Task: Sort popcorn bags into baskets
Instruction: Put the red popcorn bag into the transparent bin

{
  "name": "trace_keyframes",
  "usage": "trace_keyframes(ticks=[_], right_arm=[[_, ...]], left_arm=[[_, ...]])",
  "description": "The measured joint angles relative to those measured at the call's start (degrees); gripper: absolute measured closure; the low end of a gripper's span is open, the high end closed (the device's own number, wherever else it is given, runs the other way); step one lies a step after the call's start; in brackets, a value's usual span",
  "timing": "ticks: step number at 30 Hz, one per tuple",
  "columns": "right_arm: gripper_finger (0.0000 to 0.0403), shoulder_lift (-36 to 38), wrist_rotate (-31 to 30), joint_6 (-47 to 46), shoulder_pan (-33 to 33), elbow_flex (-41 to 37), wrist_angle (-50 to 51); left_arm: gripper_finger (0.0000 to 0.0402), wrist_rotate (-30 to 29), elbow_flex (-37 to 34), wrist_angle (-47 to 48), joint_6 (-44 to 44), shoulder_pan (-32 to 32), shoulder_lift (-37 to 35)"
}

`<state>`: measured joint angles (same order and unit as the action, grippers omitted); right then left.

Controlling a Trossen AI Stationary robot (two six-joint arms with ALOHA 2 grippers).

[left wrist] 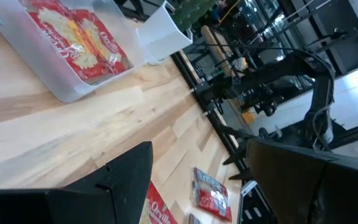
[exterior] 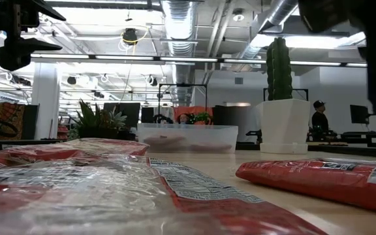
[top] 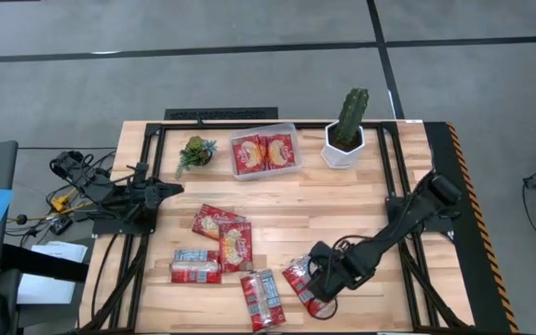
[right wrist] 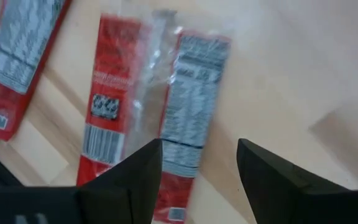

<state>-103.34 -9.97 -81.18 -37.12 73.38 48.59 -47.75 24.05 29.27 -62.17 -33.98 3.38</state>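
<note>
The right gripper [top: 322, 282] hovers low at the near right of the wooden table [top: 380, 200], its 2 dark fingers [right wrist: 135, 180] spread apart with nothing between them. Directly under it lies a flat red popcorn packet with pale blue-white printed panels [right wrist: 148, 118], back side up; in the right wrist view its near end sits mostly behind the left finger, with only its right edge in the gap between the fingers and its long axis runs straight away from the wrist. The high view shows that packet [top: 302, 287] slanted, close to the table's near edge, so I judge there is little room on that side and more toward the far side. Just left of it lies another blue-white panelled red packet [top: 262, 300], near but apart. The clear, shallow rectangular plastic tub [top: 265, 152] stands well apart at the far edge, left of the white hexagonal cactus pot [top: 343, 147], and already holds 2 red packets with cream-yellow pictures [top: 265, 154]. The way there crosses bare wood. The left gripper [top: 168, 189] waits at the far left, fingers apart and empty, nearer the cluster of red packets [top: 217, 247] at the near left.
</note>
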Motion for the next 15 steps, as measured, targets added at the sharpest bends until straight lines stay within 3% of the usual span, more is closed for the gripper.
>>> trace_keyframes(ticks=[11,15], right_arm=[[0.0162,-7.86,4.1,2.51,1.41,0.02,-4.69],[0.0201,-9.01,5.98,5.61,2.59,0.23,-6.46]], left_arm=[[0.0152,0.7,0.02,0.08,0.14,-0.01,0.0],[0.0152,0.94,0.01,0.22,0.11,-0.01,0.0]])
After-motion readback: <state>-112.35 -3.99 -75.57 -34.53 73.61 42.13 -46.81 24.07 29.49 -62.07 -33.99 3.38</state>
